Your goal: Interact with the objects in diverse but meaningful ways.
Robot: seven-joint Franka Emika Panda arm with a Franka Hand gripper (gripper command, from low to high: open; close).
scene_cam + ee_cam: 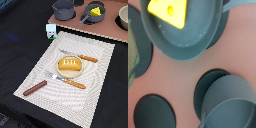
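Note:
An orange-brown bread loaf [69,64] lies on a small plate [70,74] in the middle of the striped placemat [95,95]. A reddish-brown sausage [34,88] lies near the mat's corner at the exterior view's left. A white milk carton [51,31] stands by the pink toy stove [95,27]. The small grey saucepan [94,12] sits on the stove with the yellow cheese wedge [96,9] in it. The wrist view looks straight down on the saucepan [183,37] and the cheese [168,11]. No gripper shows in either view.
A larger grey pot [63,8] stands on the stove; it also shows in the wrist view [228,105] beside dark burner discs [154,112]. An orange-handled knife [80,56] and fork [65,80] flank the plate. A beige bowl [123,17] sits at the exterior view's right.

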